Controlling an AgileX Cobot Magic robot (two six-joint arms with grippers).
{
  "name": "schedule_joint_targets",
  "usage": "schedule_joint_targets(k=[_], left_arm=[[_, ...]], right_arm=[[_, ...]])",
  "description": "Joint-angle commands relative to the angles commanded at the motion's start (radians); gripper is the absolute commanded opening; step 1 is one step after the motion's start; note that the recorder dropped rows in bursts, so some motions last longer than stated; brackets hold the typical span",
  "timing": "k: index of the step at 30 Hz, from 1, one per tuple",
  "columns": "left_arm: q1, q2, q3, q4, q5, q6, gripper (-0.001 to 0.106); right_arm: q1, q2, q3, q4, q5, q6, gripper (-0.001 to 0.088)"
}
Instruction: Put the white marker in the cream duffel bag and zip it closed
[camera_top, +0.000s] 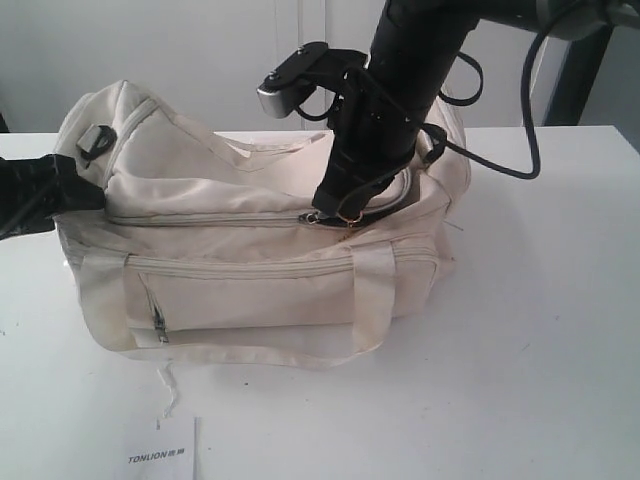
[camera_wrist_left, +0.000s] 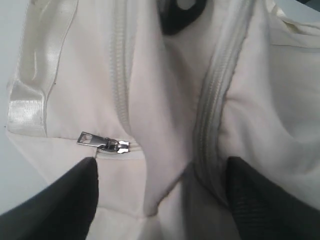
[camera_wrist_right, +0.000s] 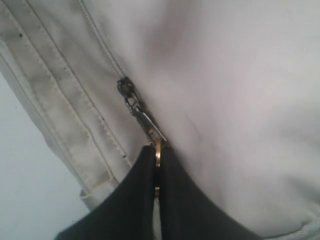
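Because the cream duffel bag (camera_top: 250, 290), centre-left of the exterior view, looks soft and slumping, its zipper pull (camera_wrist_right: 145, 122) seems the firm hold: the right gripper (camera_wrist_right: 157, 150) pinches it, the left gripper (camera_wrist_left: 162, 167) straddles fabric, fingers apart; white marker unseen.

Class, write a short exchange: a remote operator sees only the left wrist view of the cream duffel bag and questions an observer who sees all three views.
Operator: My view shows mostly bag fabric. Where is the right gripper?
Observer: On top of the cream duffel bag, the right gripper has its jaws shut on the top zipper's pull.
Operator: How far is that zipper closed?
Observer: In the exterior view it lies closed left of the slider; right of it a dark gap shows.
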Motion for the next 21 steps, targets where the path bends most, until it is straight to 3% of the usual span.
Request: schedule_joint_targets(k=[5,9,14,18,21], left_arm=[[0.016,-0.104,0.000,0.116,-0.054,0.004,0.075],[-0.015,-0.126,0.000,0.102,0.020,0.181,0.073],[-0.138,-0.119,0.000,-0.009,0.118,0.523,0.062],[-0.260,-0.117,0.000,-0.165,0.130,0.780,0.062],[-0.320,-0.097,0.000,-0.257,0.128,0.920,0.062]], right_arm=[[0.000,0.000,0.000,0.002,0.000,0.000,0.0000],[0.000,0.000,0.000,0.002,0.000,0.000,0.0000],[0.000,0.000,0.000,0.004,0.000,-0.006,0.0000],[0.000,0.000,0.000,0.004,0.000,-0.009,0.0000],[0.000,0.000,0.000,0.004,0.000,-0.009,0.0000]])
